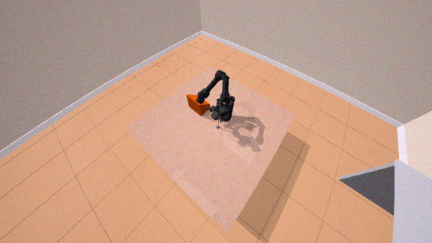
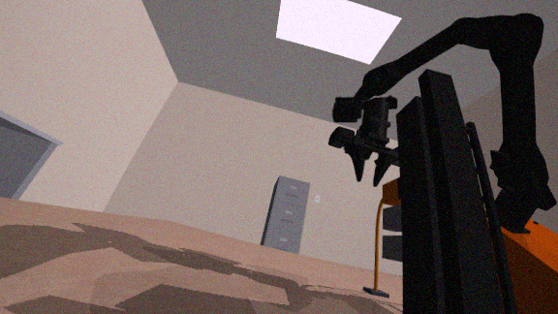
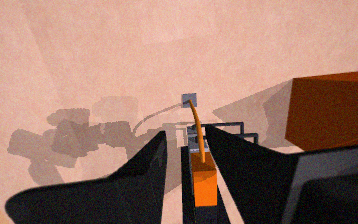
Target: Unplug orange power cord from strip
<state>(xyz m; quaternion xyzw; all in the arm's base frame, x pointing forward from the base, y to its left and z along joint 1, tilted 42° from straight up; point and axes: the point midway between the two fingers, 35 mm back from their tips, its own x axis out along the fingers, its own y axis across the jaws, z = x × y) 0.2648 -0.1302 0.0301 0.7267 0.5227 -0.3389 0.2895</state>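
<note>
The orange plug [image 2: 391, 192] [image 3: 205, 187] sits at the upper part of a tall dark upright [image 2: 413, 207]; the power strip cannot be told apart from it. Its orange cord [image 2: 377, 246] [image 3: 200, 134] hangs down to a small grey foot [image 2: 376, 293] [image 3: 189, 98] on the floor. My gripper [image 2: 367, 183] [image 3: 185, 132] points down, partly open and empty, its fingertips near the plug's height beside it. In the wrist view the plug shows between the fingers, nearer the right one, with a gap on both sides. Whether it is still seated is hidden.
Dark grey blocks [image 2: 392, 219] stick out below the plug. Thin dark bars [image 3: 234, 124] reach out beside the cord in the wrist view. My arm's orange base box [image 1: 196, 105] [image 2: 535, 261] [image 3: 322, 112] stands close by. A grey cabinet [image 2: 287, 214] is against the far wall.
</note>
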